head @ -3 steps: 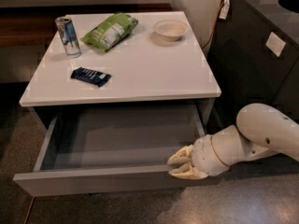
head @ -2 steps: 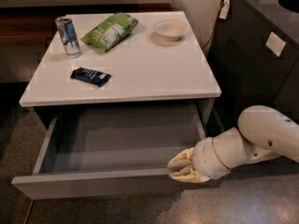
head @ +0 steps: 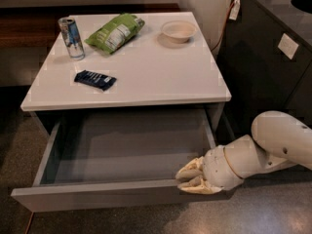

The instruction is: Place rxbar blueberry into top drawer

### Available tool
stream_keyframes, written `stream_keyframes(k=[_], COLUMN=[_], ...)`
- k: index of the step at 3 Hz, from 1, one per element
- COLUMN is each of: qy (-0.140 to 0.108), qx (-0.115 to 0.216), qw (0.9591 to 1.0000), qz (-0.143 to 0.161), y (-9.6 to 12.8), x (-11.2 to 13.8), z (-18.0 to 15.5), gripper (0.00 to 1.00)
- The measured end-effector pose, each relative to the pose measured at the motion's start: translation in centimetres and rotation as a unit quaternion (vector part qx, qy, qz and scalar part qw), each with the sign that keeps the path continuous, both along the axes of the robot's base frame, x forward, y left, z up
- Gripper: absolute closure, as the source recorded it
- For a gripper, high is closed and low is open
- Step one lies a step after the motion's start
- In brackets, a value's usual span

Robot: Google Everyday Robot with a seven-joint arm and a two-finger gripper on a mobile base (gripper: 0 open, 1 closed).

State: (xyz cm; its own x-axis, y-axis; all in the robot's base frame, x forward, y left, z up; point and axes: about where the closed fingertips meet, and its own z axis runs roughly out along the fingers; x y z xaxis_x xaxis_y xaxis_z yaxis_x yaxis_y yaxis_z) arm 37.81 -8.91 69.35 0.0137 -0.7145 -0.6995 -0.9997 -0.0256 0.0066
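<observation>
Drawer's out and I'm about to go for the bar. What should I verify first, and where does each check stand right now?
1. Landing spot: the top drawer is pulled open, nothing seen inside: ok.
2. Target: the rxbar blueberry lies flat on the tabletop, near its left front: ok.
3. Room around the bar: the can and the chip bag sit behind it, not touching: ok.
4. Position: the gripper is low, at the right end of the drawer front, far from the bar: not ok.
5. Gripper free of the drawer front: not ok.
</observation>
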Motion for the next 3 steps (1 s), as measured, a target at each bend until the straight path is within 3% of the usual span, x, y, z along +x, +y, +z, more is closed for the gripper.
stream_keyframes(k=[2, 3], qy=[0.008, 0.015], qx=[-0.005, -0.006], qw=[0.9999, 0.9999], qz=[0.004, -0.001], y=[-0.7, -1.1], x=[-1.4, -1.5], z=[0.2, 0.6], gripper=[1.00, 0.82])
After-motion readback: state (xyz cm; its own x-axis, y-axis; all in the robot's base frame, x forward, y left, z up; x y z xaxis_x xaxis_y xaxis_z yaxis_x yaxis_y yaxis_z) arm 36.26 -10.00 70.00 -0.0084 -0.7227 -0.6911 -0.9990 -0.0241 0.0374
